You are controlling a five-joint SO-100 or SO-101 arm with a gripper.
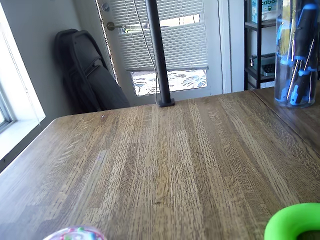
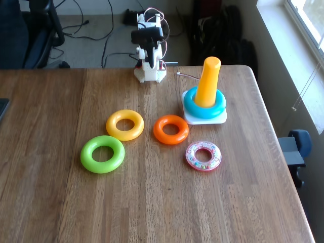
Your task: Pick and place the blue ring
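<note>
Around the foot of the orange peg [image 2: 208, 81], on the white base [image 2: 218, 118], sits the blue ring [image 2: 195, 107], flat and already threaded, so by the look of it placed. Looks glossy and hard: judged light hollow plastic, stiff, not fragile, likely slippery under narrow fingers. Best taken across one side of the doughnut wall, one finger in the hole and one outside; on the peg, though, little room left inside the hole, so a pinch from the outer edge nearest the orange ring [image 2: 171, 129] seems the freest approach.

Just beside the peg base, toward the near edge of the tabletop [image 2: 152, 202], lies the pink transparent ring [image 2: 203, 156]. Farther from the peg, past the orange ring, lie the yellow ring [image 2: 125, 124] and the green ring [image 2: 103, 154], both flat and touching or nearly so.

Behind the peg, at the far tabletop edge, stands the arm [image 2: 149, 50], folded upright. Cannot tell whether the gripper is released or clenched; nothing seen held.
</note>
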